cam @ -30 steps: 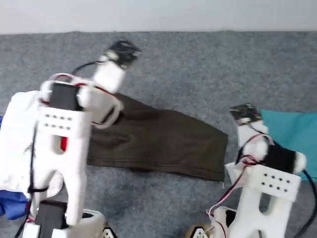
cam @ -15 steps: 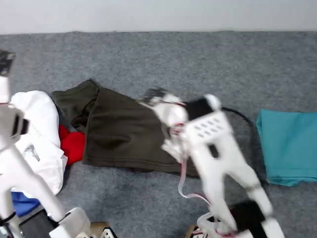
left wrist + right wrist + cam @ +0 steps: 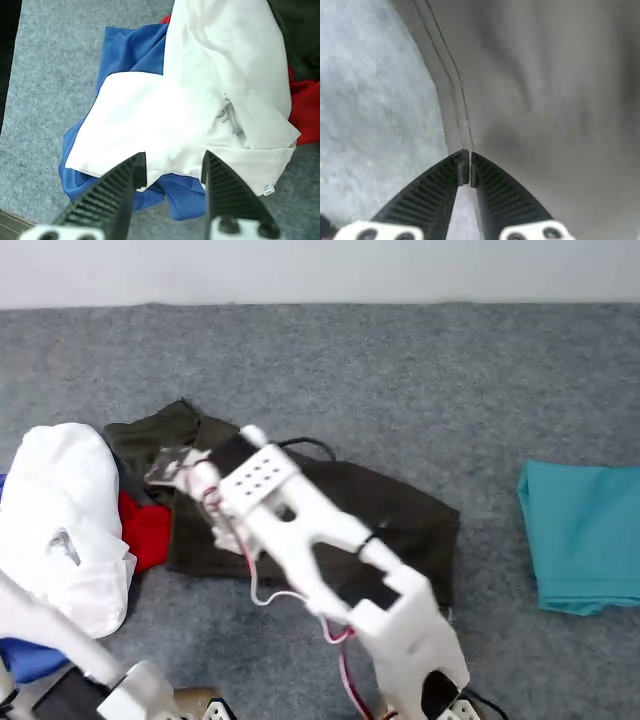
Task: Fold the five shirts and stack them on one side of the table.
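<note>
While narrow, tips together, right end effector point(image 3: 465, 169) just above hem of dark olive shirt point(image 3: 545, 100).

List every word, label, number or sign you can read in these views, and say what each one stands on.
Grey print on the white shirt: too blurred to read.
Small tag at that shirt's hem: too small to read.
No other text shows, so nothing can be quoted.
</note>
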You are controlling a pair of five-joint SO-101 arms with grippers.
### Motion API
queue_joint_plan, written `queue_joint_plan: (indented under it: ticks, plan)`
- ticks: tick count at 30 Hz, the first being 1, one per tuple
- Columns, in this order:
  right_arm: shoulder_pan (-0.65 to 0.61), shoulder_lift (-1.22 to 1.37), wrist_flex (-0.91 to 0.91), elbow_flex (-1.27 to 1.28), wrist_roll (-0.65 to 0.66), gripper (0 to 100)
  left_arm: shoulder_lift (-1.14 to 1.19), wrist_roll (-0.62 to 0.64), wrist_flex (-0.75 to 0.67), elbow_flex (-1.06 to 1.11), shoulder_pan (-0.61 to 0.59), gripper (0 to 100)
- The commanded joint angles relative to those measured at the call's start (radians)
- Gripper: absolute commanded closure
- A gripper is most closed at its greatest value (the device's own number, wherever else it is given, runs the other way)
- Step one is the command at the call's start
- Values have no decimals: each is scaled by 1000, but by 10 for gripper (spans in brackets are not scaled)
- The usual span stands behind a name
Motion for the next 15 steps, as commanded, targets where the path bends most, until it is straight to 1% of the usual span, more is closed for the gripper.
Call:
queue_joint_plan:
  ticks: [1,4,9,11,15]
  plan:
    - [-71,70,2,-196,-9,986,-43,-11,-20,-4,-34,815]
    - [-107,143,4,-299,-9,958,-40,-11,-20,-4,-55,815]
    - [-165,222,4,-416,-9,829,-40,-11,-20,-4,-61,815]
    - [-191,243,2,-446,-9,813,-40,-11,-20,-4,-61,815]
    - [-225,297,-8,-489,-9,814,-40,-11,-20,-4,-61,815]
